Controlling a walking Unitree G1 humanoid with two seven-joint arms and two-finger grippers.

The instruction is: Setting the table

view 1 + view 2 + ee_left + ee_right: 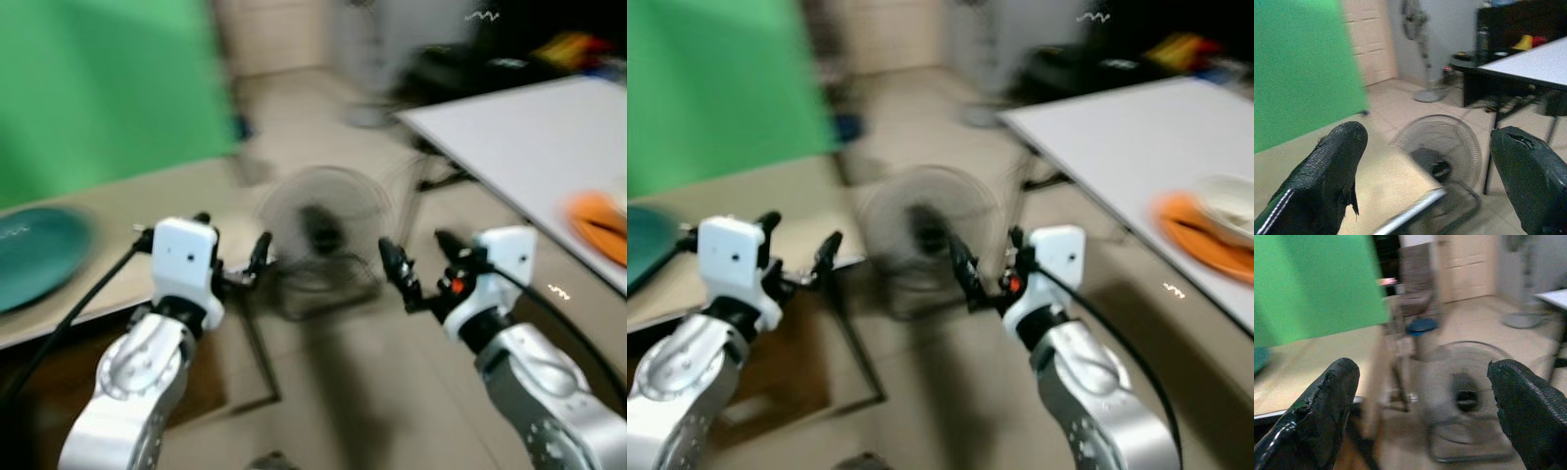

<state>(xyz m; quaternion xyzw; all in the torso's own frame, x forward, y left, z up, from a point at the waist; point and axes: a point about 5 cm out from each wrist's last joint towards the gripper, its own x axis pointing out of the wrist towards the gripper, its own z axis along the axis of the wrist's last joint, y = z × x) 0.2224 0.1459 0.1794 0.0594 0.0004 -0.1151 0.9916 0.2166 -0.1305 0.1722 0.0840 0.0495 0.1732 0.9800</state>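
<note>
Transit step: I carry both jaws wide and empty, left gripper [232, 259] and right gripper [423, 262], between tables; next, fetch the teal plate [37, 253].

A floor fan [321, 235] is set on the floor between two benches. Left of the fan, a bench [147, 211] carries a plate [39, 253] near its left end. Right of the fan, a second bench [529, 137] carries a plate [1200, 230] with a bowl [1229, 201] on it. A pedestal fan [1420, 54] is seen behind the floor fan.
</note>
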